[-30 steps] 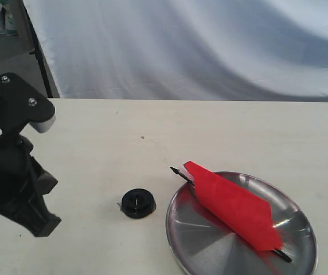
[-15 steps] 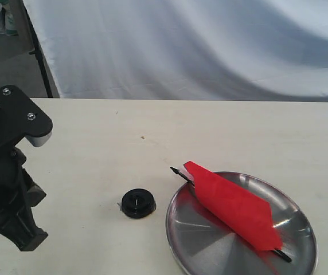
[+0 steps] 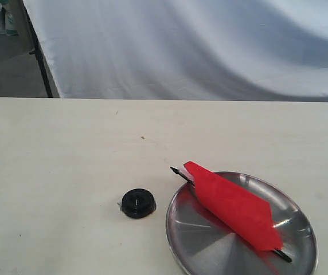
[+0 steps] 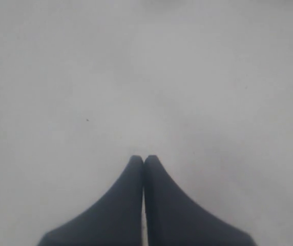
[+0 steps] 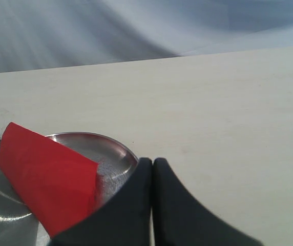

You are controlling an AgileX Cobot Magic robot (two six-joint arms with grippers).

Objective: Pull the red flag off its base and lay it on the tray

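**Flag lies on the tray; both pincers empty and pressed together**

On the left, the left wrist view shows the left pincer point(image 4: 144, 160) with its two dark fingers pressed together, nothing between them, over a bare stretch of the pale cream table point(image 3: 66, 160). Toward the middle, the small round black plastic base point(image 3: 138, 203) sits alone on the table with its centre hole vacant, just beside the tray but not touching it. Right of it, the round shiny silver metal tray point(image 3: 198, 243) carries the bright red cloth flag point(image 3: 233, 207). The flag lies diagonally across the tray, and its black pointed pole tip pokes out over the rim on the base's side. At the right, the right pincer point(image 5: 152, 162) is likewise pressed together and empty, near the tray's edge.

By my reading both steps, pulling and laying, are done. The next move calls only for keeping the arms clear of the tray so the overhanging pole is not knocked.
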